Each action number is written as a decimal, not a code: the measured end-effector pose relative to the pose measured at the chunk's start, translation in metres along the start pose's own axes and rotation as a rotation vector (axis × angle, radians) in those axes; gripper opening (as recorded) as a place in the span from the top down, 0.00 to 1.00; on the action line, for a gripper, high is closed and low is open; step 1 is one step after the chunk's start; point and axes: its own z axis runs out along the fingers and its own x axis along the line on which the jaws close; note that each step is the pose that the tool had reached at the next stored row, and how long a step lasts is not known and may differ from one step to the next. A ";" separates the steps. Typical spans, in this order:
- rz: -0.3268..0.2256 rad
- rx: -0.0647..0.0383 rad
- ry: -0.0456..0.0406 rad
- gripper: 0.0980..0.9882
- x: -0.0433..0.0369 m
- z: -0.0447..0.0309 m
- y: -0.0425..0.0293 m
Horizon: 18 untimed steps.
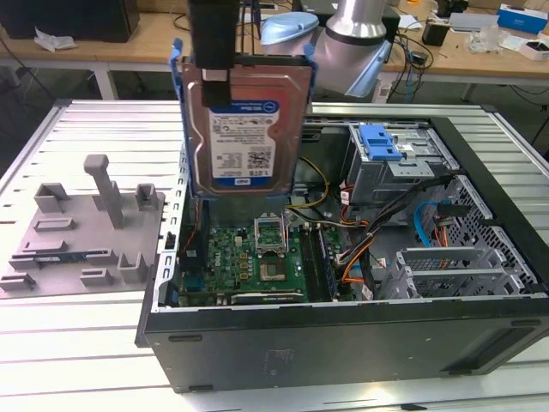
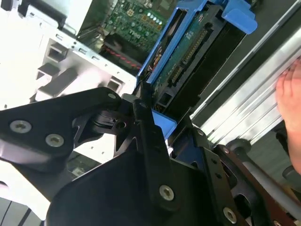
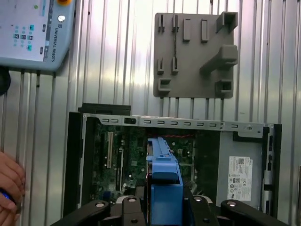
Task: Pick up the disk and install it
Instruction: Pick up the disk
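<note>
While the black end effector [image 1: 213,77] pinches its upper edge, the disk [image 1: 244,129], a flat rectangular silver hard drive with a white-and-blue label in a blue plastic carrier bracket, hangs upright in the air, clear of the bench.

Position: in the exterior view the disk is over the open black metal computer case [image 1: 343,348], above the end of the green motherboard [image 1: 249,257] towards the exterior view's left. It touches nothing but the end effector.

Second wrist view: the dark fingers [image 2: 143,117] are pressed against the blue bracket, and the drive's circuit-board underside [image 2: 188,52] faces the camera.

First wrist view: the blue bracket edge [image 3: 164,174] sits over the motherboard, between the black arms of the end effector.

Case contents: a grey metal drive cage [image 1: 386,176] with a blue plastic latch [image 1: 380,142] on top stands at the exterior view's right, well apart from the disk. Orange, black and blue cables run beside it.

Bench: a ribbed silver aluminium bench [image 1: 86,360] carries the case, which lies on its side.

Other items: a grey moulded plastic fixture plate [image 1: 77,232] lies just beside the case at the exterior view's left. A grey control pendant [image 3: 33,33] rests on the bench. A person's hand [image 2: 289,108] rests at the bench edge.
</note>
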 end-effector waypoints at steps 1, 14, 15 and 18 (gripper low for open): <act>0.000 0.000 0.0000 0.70 0.0020 -0.0001 -0.0030; 0.000 0.000 0.0000 0.70 0.0344 -0.0024 -0.0525; 0.000 0.000 0.0000 0.70 0.0374 -0.0026 -0.0567; 0.000 0.000 0.0000 0.70 0.0442 -0.0032 -0.0704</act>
